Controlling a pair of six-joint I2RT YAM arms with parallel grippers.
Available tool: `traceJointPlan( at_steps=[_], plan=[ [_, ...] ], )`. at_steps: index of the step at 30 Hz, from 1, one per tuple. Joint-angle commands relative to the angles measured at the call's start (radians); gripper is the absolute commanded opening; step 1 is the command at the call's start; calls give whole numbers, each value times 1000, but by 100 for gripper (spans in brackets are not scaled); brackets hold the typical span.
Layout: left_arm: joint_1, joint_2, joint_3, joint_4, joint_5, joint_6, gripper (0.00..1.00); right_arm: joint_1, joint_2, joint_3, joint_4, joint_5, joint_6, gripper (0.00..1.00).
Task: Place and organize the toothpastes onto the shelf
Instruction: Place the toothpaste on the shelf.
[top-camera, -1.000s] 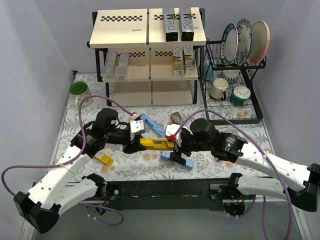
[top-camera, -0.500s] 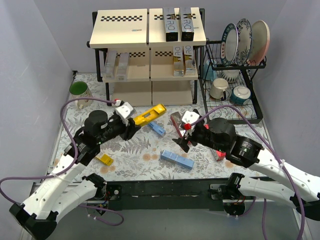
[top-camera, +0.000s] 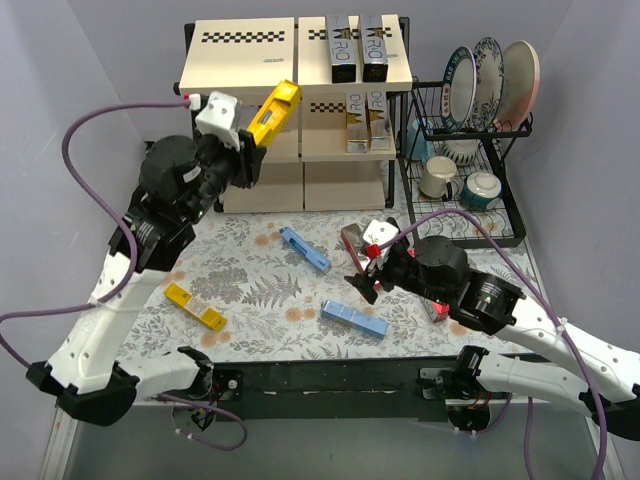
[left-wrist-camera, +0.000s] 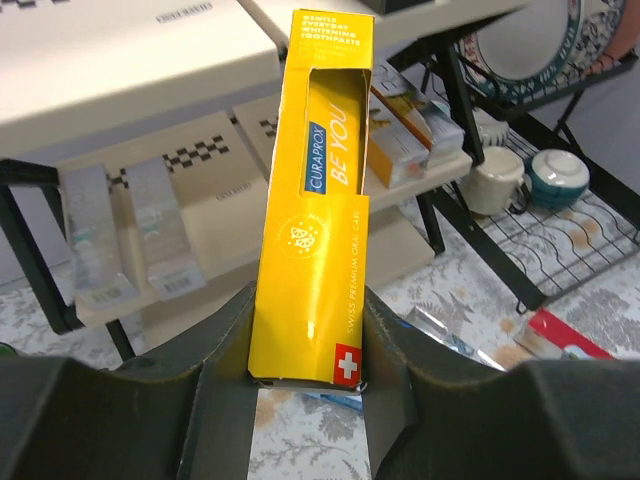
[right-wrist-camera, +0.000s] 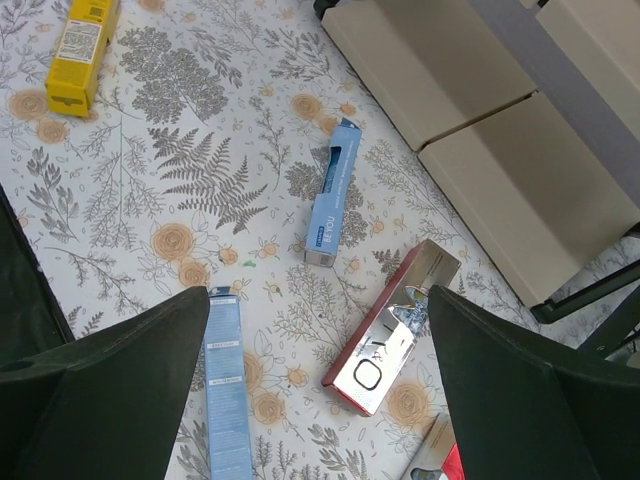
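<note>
The left gripper (left-wrist-camera: 305, 345), fingers (left-wrist-camera: 225, 375) pinching the yellow carton (left-wrist-camera: 325, 180) by its near end, aims the carton's long axis straight at the shelf (left-wrist-camera: 215, 205) ahead.

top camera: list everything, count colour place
shelf: 1, black and cream, back of table
boxes on shelf: 6, two black top, two gold-white and two grey middle
boxes on table: at least 4, two blue, one yellow, one red-silver
dish rack: 1, black, right of shelf
plates: 3, patterned, in dish rack
mugs: 2, white and teal, in dish rack
left pincer: shut on yellow box, near shelf
right pincer: open, above table
</note>
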Motion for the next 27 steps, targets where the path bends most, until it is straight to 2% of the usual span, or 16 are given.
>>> traceJointPlan(
  at_steps=[1,4,8,16,22,27],
  plan=[
    [30,121,222,-64,-115,39,13,-3,-14,-18,31,-23,27,99],
    [85,210,299,-54,-130,52,12,-1,-5,-24,31,-34,25,98],
    [181,294,414,-31,-83,33,12,-3,-1,-38,45,-68,24,98],
    [359,466,563,-13,-24,40,13,-3,51,-73,91,-198,47,98],
    [435,567,693,5,60,23,13,-1,87,-87,132,-255,65,98],
    [468,613,701,13,100,9,17,-4,106,-87,140,-266,66,98]
  ],
)
